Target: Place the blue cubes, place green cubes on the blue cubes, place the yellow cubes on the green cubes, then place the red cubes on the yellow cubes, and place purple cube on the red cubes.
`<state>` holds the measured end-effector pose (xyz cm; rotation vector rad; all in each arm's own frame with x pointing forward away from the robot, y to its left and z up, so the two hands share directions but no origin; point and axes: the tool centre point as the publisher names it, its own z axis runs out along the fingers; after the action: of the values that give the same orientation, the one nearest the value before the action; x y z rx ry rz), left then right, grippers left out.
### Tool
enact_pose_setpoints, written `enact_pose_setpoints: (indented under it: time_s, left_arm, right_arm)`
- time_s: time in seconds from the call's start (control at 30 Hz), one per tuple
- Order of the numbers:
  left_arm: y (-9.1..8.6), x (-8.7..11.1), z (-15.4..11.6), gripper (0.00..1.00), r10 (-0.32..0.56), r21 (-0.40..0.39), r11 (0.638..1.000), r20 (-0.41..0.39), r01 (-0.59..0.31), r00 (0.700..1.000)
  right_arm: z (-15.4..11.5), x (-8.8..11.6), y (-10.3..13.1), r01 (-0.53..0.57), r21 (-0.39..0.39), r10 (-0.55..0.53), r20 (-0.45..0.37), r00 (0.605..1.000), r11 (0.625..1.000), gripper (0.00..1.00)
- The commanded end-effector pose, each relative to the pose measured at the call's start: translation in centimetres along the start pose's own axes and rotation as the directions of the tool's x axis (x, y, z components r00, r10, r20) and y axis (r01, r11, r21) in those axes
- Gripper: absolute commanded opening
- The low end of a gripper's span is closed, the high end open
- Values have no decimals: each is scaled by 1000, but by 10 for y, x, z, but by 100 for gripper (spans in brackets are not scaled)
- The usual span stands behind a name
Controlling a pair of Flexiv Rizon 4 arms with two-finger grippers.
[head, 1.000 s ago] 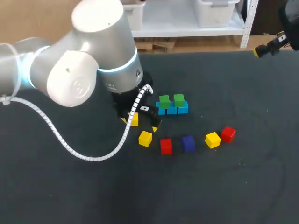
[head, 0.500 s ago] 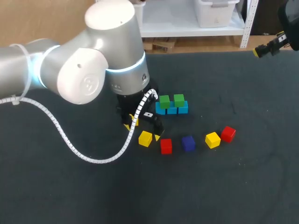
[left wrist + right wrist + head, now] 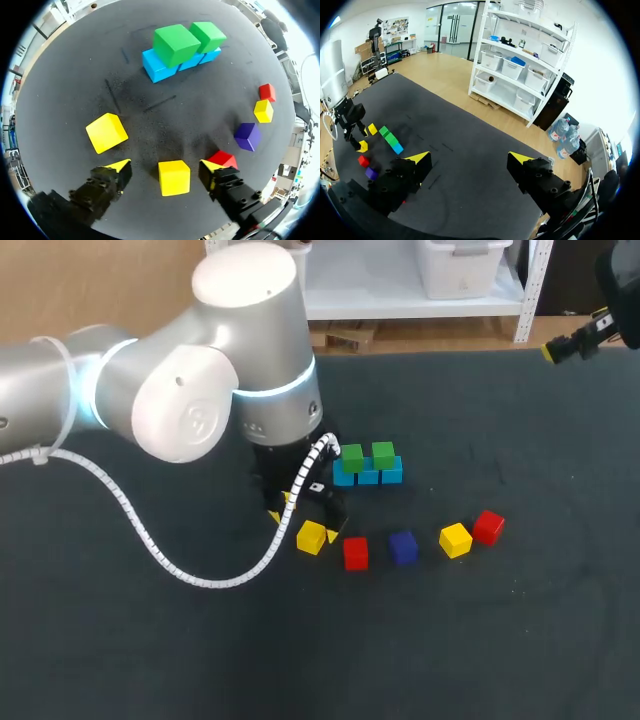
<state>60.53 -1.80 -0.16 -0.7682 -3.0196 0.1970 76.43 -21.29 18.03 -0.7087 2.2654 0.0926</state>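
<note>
My left gripper (image 3: 303, 527) (image 3: 165, 167) stands low over the table, open, with a yellow cube (image 3: 311, 538) (image 3: 174, 177) between its fingers and a gap on each side. A second yellow cube (image 3: 106, 132) lies just ahead of the left finger. Three blue cubes (image 3: 367, 474) (image 3: 160, 67) form a row with two green cubes (image 3: 352, 456) (image 3: 176, 44) on top. Beside the right finger sits a red cube (image 3: 355, 553) (image 3: 222, 159), then a purple cube (image 3: 403, 547) (image 3: 247, 136), a third yellow cube (image 3: 455, 539) and another red cube (image 3: 488, 526). My right gripper (image 3: 560, 348) (image 3: 470, 158) hangs open at the table's far right corner.
The left arm's white cable (image 3: 150, 540) loops over the table to the left of the cubes. The dark table (image 3: 480, 640) has free room in front of and to the right of the cubes.
My left gripper has come down a little, onto the nearer yellow cube. The right arm has not moved.
</note>
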Motion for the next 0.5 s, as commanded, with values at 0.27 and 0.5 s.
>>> enact_pose_setpoints:
  time_s: [0.27,0.5]
  left_arm:
    - [-2,-1,-6,0,33,-39,999,7,-33,999]
    - [-5,-3,-9,0,123,-55,991,16,-122,992]
  right_arm:
    - [0,1,2,-1,11,1,4,1000,1000,100]
    - [0,1,2,-1,11,1,4,1000,1000,100]
